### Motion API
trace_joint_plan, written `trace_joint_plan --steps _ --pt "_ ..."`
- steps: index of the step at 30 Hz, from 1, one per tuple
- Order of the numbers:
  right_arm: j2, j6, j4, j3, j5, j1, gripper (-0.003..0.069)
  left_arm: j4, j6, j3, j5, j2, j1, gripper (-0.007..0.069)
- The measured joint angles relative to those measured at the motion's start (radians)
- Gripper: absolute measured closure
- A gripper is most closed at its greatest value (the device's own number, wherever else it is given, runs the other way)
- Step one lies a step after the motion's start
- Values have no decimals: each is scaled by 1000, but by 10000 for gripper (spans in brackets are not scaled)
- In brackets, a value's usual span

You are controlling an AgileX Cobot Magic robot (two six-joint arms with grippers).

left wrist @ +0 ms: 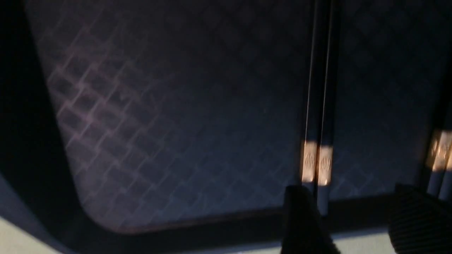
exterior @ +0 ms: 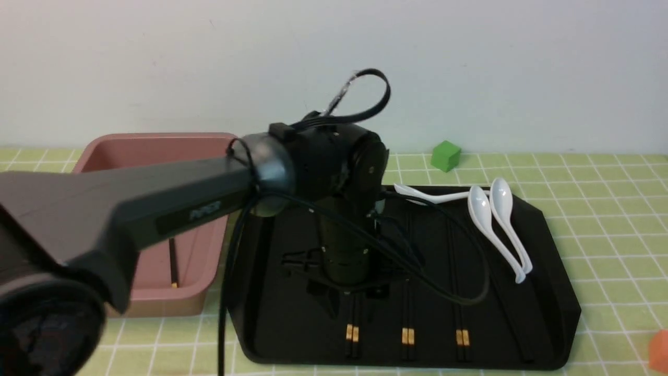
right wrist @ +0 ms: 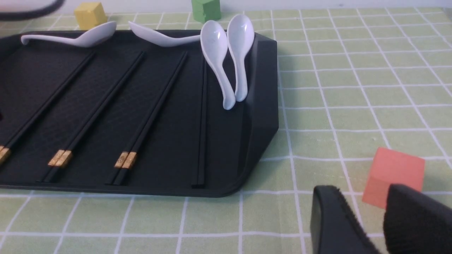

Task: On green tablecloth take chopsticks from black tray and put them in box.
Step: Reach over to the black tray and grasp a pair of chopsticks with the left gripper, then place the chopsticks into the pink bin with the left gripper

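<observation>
Black on black makes this hard to read. The left claw hangs point-down over the black tray, low above the end nearest the robot. Its fingers stand wide apart with nothing held between them.

The closest pair of chopsticks lies flat on the tray floor directly below that claw, gold bands side by side. In the left wrist view the pair runs right alongside one finger, but I cannot tell whether the finger touches it. A second pair shows by the other finger. More pairs lie further to the claw's right, parallel to the first and set apart from one another.

Beyond those, on the claw's far right, white spoons rest in the tray's back corner. A green cube sits past the tray, towards the wall.

On the claw's left stands the pink box, just beside the tray and partly hidden behind the left arm. One black stick with a gold mark at its lower end shows inside it.

The green tablecloth covers the worktop all round.

The right claw appears only in its own wrist view. It is off the tray and over bare cloth, with its two fingers a little apart and empty. An orange cube sits just ahead of it, and the tray's cut corner lies well off to its left.
</observation>
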Motion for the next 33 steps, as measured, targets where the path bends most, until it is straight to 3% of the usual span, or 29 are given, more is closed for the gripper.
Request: trace_joint_plan --steps 8,12,16,17,25,30,33 --pt "0 0 0 0 0 0 419 96 0 -81 -19 111 2 244" --pt "0 0 0 0 0 0 419 104 0 -88 -30 140 2 283" --pt "0 0 0 0 0 0 419 71 0 -92 -38 144 2 501" --pt "0 0 0 0 0 0 419 65 0 -93 -38 142 2 526" --pt "0 0 0 0 0 0 419 50 11 -171 98 5 3 510" --pt "0 0 0 0 0 0 419 185 14 -262 130 -182 16 510" --pt "0 0 0 0 0 0 419 223 16 -228 137 -305 87 510"
